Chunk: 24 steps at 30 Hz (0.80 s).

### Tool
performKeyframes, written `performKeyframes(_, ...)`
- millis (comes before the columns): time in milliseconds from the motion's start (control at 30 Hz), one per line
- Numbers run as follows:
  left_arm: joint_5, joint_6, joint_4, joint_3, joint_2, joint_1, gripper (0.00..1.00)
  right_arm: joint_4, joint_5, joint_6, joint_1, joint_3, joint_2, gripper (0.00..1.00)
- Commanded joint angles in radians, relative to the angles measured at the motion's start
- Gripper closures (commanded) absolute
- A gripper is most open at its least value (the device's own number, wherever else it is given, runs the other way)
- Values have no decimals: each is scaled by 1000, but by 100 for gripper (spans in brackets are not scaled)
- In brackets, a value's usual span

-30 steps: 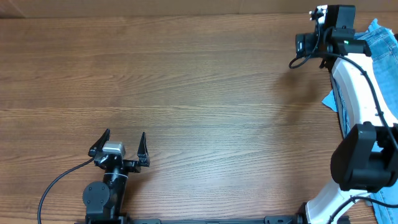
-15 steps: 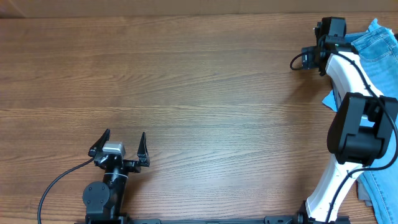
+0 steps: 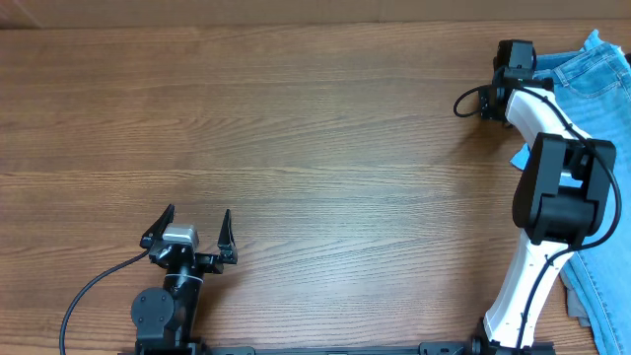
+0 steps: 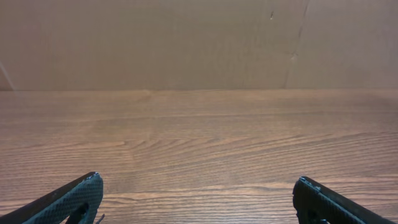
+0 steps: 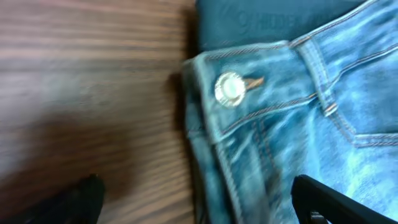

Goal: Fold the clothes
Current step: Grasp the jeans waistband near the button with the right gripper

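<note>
Jeans [image 3: 603, 74] bunched at right edge of frame, off bare table [image 3: 315, 118]. My right gripper [image 5: 199, 202] is spread wide and empty over waistband near metal button [image 5: 229, 88]; I judge it is lining up a grab. Left gripper [image 3: 197, 215] is lower left, jaws apart, holding nothing, idle.

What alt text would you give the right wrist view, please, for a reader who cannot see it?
Close, slightly blurred view of a light-blue jeans waistband with a metal button, lying on a wooden table. Dark fabric shows above it, and the right gripper, open, shows its fingertips in the bottom corners.
</note>
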Motion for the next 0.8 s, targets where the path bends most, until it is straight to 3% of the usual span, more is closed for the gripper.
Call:
performKeyframes(0,8,19,-1,-3,-9,8,0,26,47,-3,-19,14,27,0)
performKeyframes(267,8,19,-1,-3,-9,8,0,59,45,-3,-68,14,42,1)
performKeyframes(400,8,19,-1,-3,-9,8,0,63,45,-3,-82,14,55,14)
performKeyframes(467,8,19,-1,-3,-9,8,0,63,38,2,-82,14,55,30)
performKeyframes(600,8,19,-1,-3,-9,8,0,94,35,69,-76,14,55,44)
performKeyframes(767,8,19,-1,-3,-9,8,0,119,27,103,-66,19,55,42)
